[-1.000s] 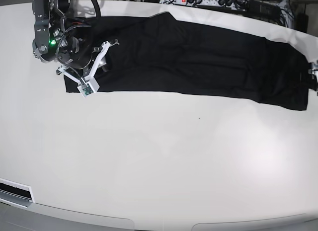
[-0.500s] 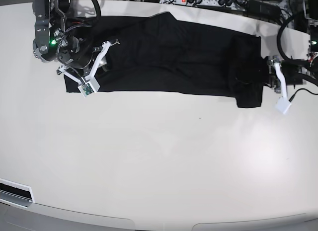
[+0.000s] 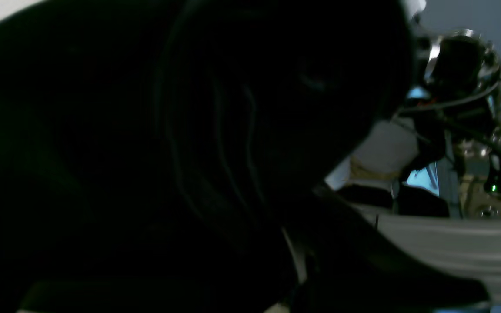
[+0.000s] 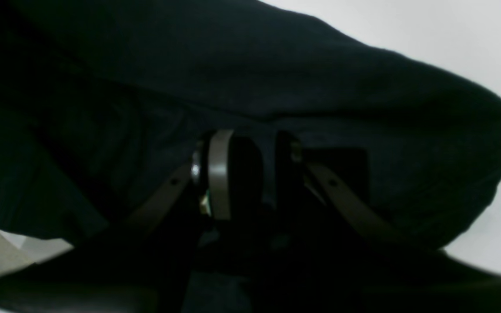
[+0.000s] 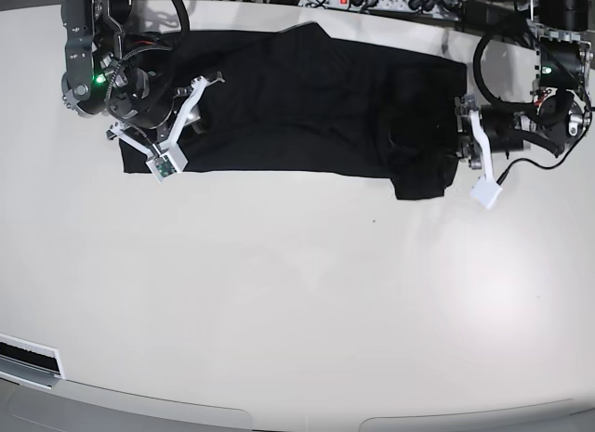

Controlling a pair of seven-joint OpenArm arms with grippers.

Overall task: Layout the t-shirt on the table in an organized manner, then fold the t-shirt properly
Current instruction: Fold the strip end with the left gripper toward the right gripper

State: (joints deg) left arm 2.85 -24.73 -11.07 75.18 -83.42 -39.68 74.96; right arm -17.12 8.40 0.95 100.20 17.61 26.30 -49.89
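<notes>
The black t-shirt lies as a long band across the far side of the white table. Its right end is doubled over toward the middle, with a lobe hanging toward me. My left gripper is shut on that turned-over end, and dark cloth fills most of the left wrist view. My right gripper stays at the shirt's left end. In the right wrist view its fingers are part open, with the gripper hovering above the cloth.
A power strip with cables runs along the table's far edge behind the shirt. Both arm bases stand at the far corners. A dark slot marks the front left rim. Bare tabletop shows beyond the hem.
My left gripper has travelled leftward, pulling the shirt's right end over onto the body, so the shirt now spans far less width. The right arm has not moved.
</notes>
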